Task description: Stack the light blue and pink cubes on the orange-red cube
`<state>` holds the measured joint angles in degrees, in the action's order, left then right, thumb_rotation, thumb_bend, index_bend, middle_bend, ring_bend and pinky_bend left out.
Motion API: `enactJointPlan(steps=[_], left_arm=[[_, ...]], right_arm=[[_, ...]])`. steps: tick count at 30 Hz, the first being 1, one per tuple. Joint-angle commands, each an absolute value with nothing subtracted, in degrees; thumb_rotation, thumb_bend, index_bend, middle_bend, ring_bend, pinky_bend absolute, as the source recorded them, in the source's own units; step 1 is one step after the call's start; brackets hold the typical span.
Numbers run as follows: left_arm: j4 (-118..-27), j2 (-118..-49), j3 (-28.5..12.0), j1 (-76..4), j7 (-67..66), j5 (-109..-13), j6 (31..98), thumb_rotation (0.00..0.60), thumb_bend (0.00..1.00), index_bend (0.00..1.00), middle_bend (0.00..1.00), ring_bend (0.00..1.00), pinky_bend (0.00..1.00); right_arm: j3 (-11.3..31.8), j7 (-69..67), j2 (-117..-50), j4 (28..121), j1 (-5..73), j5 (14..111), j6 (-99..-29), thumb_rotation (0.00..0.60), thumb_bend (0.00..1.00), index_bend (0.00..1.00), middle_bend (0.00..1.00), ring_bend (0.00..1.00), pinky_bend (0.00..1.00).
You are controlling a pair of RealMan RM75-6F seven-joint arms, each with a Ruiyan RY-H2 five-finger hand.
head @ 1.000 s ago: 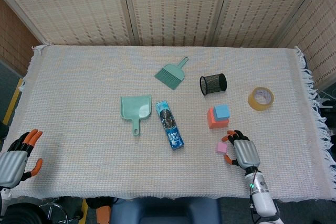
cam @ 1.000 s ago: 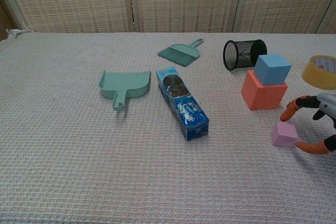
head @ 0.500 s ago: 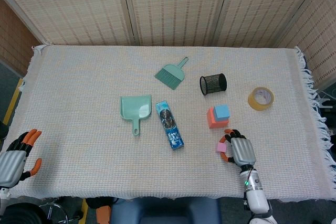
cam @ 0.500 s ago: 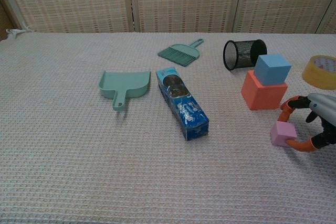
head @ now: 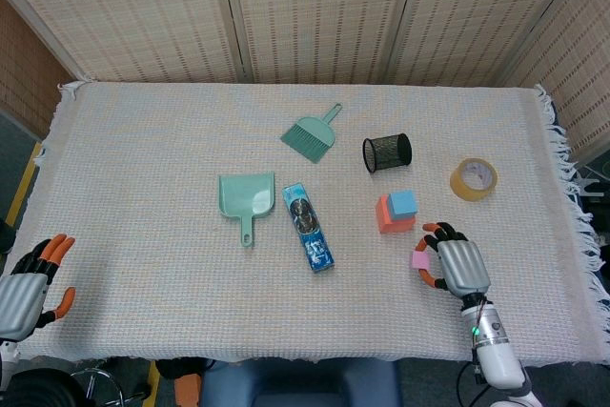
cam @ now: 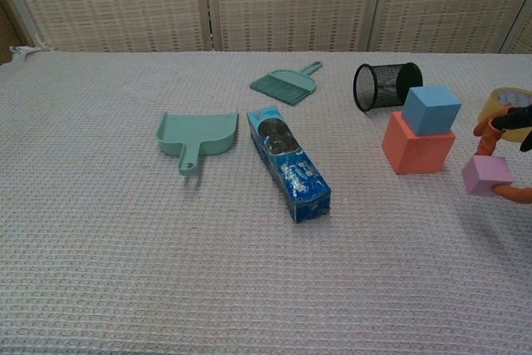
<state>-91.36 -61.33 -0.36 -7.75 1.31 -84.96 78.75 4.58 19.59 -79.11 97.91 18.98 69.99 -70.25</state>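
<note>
The bench [head: 143, 140] is covered edge to edge by a woven cloth, with fringe along its right edge. Its left third lies bare, as does the wide strip along the near edge. The things spread from left of the middle to the right: a green dustpan [head: 246, 198] and a blue packet [head: 309, 227] side by side near the centre, a small green brush [head: 310, 133] toward the far edge, a black mesh cup [head: 386, 152] lying on its side, and a roll of tape [head: 474, 179] near the right edge.

The orange-red cube [head: 386, 216] sits between the mesh cup and the near edge, and the light blue cube [head: 402, 203] already rests on top of it, toward its far right corner. Open cloth surrounds this stack on its left and near sides.

The right hand [head: 456, 264] grasps the pink cube [head: 420, 259] between an orange-tipped finger above and the thumb below. In the chest view the pink cube [cam: 487, 175] hangs clear of the cloth, just right of the stack and about level with the orange-red cube's [cam: 418, 144] bottom, below the light blue cube's [cam: 431, 110] top.

The left hand [head: 27, 285] rests at the near left corner, fingers apart, holding nothing.

A second ago the pink cube lay on the cloth nearer the near edge with the right hand only closing around it; since then the hand has lifted it and carried it up and to the right. The left hand has not moved.
</note>
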Motion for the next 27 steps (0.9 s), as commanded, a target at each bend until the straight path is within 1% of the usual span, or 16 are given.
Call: enactJointPlan(steps=[1, 6, 11, 18, 22, 27], left_arm=[[-91.4, -61.6, -0.6, -7.8, 0.5, -84.3, 78.5, 0.600, 0.47, 0.00, 0.00, 0.00, 0.15], [-91.5, -62.3, -0.9, -8.0, -1.5, -83.2, 78.0, 0.600, 0.47, 0.00, 0.00, 0.00, 0.15], [-91.5, -63.0, -1.2, -8.2, -3.2, -82.1, 77.6, 0.600, 0.47, 0.00, 0.00, 0.00, 0.15], [-91.2, -63.6, -1.8, -8.6, -4.5, -80.6, 76.8, 0.600, 0.47, 0.00, 0.00, 0.00, 0.15], [-91.0, -63.9, -2.0, -8.8, -5.1, -79.9, 76.4, 0.600, 0.47, 0.00, 0.00, 0.00, 0.15], [-90.9, -64.0, -2.2, -8.7, -5.2, -79.2, 76.4, 0.600, 0.47, 0.00, 0.00, 0.00, 0.15]], right_arm=[[4.7, 15.8, -71.1, 103.4, 20.8, 74.4, -66.8, 0.600, 0.19, 0.50, 0.22, 0.10, 0.30], [5.8, 9.2, -64.9, 105.1, 22.9, 77.8, -63.7, 0.600, 0.19, 0.51, 0.22, 0.09, 0.30], [8.2, 5.8, -62.0, 103.9, 25.7, 77.2, -60.7, 0.600, 0.19, 0.52, 0.22, 0.09, 0.30], [12.0, 3.0, -63.2, 98.9, 31.5, 72.1, -53.8, 0.600, 0.19, 0.54, 0.22, 0.09, 0.30], [12.9, 2.7, -65.2, 95.4, 34.2, 69.2, -50.6, 0.600, 0.19, 0.54, 0.22, 0.09, 0.30], [13.1, 3.3, -67.2, 92.0, 36.2, 66.8, -48.7, 0.600, 0.19, 0.54, 0.22, 0.08, 0.30]])
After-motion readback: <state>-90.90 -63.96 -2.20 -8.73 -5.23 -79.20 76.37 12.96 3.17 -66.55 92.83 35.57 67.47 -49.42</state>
